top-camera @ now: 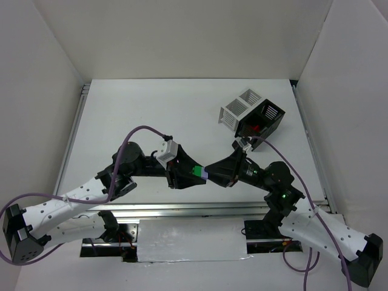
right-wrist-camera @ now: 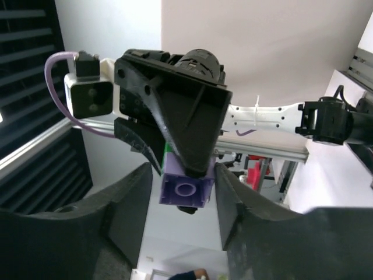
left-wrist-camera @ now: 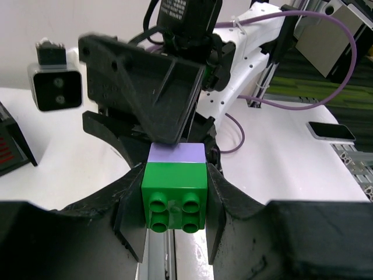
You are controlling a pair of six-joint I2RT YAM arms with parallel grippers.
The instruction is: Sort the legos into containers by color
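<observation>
A two-coloured stack, a green lego (left-wrist-camera: pixel 175 182) joined to a purple lego (left-wrist-camera: pixel 176 153), hangs in the air between my two grippers above the table's near middle (top-camera: pixel 202 174). My left gripper (left-wrist-camera: pixel 175 204) is shut on the green lego, one finger on each side. My right gripper (right-wrist-camera: pixel 185 186) faces it, turned a quarter turn, and is closing round the purple lego (right-wrist-camera: pixel 185 190). Its right finger touches the brick and a thin gap shows at the left finger. In the top view the left gripper (top-camera: pixel 193 172) and the right gripper (top-camera: pixel 212 174) meet tip to tip.
A white slotted container (top-camera: pixel 238 109) and a black container (top-camera: pixel 267 118) with something red (top-camera: pixel 257 128) inside stand at the back right. The black container's corner shows at the left wrist view's left edge (left-wrist-camera: pixel 9 143). White walls enclose the table.
</observation>
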